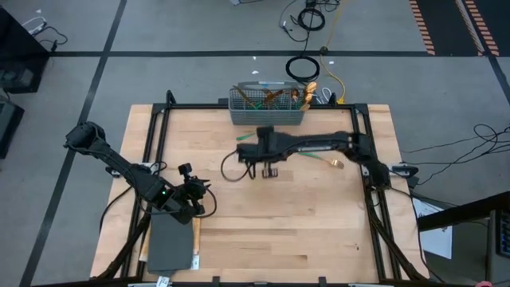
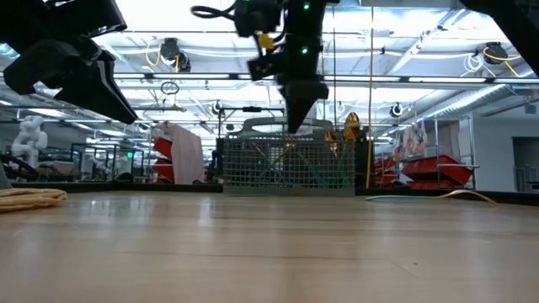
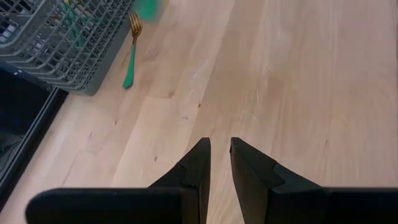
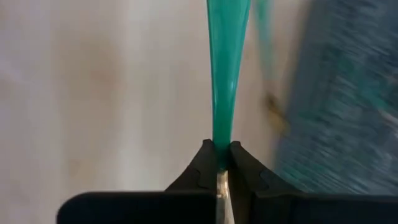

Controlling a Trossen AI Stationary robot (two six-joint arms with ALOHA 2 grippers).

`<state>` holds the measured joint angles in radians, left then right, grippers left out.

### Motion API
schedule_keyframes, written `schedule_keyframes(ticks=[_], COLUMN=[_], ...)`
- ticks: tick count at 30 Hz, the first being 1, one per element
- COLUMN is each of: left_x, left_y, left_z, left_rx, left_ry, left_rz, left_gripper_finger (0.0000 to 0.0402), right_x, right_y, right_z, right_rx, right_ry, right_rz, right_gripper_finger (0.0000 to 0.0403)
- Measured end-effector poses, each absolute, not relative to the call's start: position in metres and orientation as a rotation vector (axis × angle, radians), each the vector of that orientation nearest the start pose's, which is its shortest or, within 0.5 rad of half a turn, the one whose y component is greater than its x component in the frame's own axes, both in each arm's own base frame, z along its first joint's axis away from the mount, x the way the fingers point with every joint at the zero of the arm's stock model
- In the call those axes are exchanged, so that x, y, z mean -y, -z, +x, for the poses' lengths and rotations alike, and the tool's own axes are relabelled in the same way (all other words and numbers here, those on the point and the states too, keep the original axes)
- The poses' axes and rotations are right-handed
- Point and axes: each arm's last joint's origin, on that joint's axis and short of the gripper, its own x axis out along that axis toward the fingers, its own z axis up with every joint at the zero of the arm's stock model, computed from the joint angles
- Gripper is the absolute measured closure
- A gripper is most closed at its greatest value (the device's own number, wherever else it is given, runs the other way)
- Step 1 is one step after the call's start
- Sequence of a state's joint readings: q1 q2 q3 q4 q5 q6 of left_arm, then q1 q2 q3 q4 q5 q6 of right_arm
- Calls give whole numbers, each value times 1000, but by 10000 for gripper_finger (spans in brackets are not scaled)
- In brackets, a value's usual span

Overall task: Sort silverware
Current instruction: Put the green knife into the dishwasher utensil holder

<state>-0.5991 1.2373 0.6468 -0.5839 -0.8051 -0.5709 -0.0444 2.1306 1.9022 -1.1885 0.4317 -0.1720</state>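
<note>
The wooden table (image 1: pixel 303 223) carries a grey mesh caddy (image 1: pixel 267 106) at the middle of its far edge, with several gold-and-teal pieces of silverware (image 1: pixel 275 97) standing in it. No brand, label or writing can be read anywhere on the caddy, the arms or the table.

The right arm reaches from the right edge toward the table's middle. The right gripper (image 4: pixel 221 163) hangs above the wood just in front of the caddy, clamped tight on a slim teal handle (image 4: pixel 225 74) that sticks out past its fingertips.

The left arm sits near the front left corner, over a dark flat panel (image 1: pixel 169 241). The left gripper (image 3: pixel 221 149) holds nothing, its fingers parted by a narrow gap.

A fork (image 3: pixel 131 55) with a gold head and teal handle lies on the table against the caddy's wall. Another teal-handled piece (image 1: pixel 321 160) lies on the wood toward the right edge, beside the right arm.
</note>
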Motion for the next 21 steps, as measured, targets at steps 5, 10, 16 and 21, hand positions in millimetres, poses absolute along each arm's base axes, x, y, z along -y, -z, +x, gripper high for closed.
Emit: schedule_keyframes(ticks=[5,10,16,21], left_x=[98,97,97,97], left_y=[-186,-186,-187,-187], left_z=[181,181,181,181], left_rx=[-780,-762,-746,-738], left_ry=[-431,-449,-468,-477], left_rz=[238,246,226,230], left_gripper_finger=[331,331,331,331], right_x=[49,81,116,133], right_y=[-272,-282,-281,-283], right_z=[410,407,413,419], right_rx=[-1406,-1472,-1609,-1725], right_ry=[402,515,629,652], right_rz=[-589,-864,-1179,-1365], right_gripper_finger=[403,403,403,403])
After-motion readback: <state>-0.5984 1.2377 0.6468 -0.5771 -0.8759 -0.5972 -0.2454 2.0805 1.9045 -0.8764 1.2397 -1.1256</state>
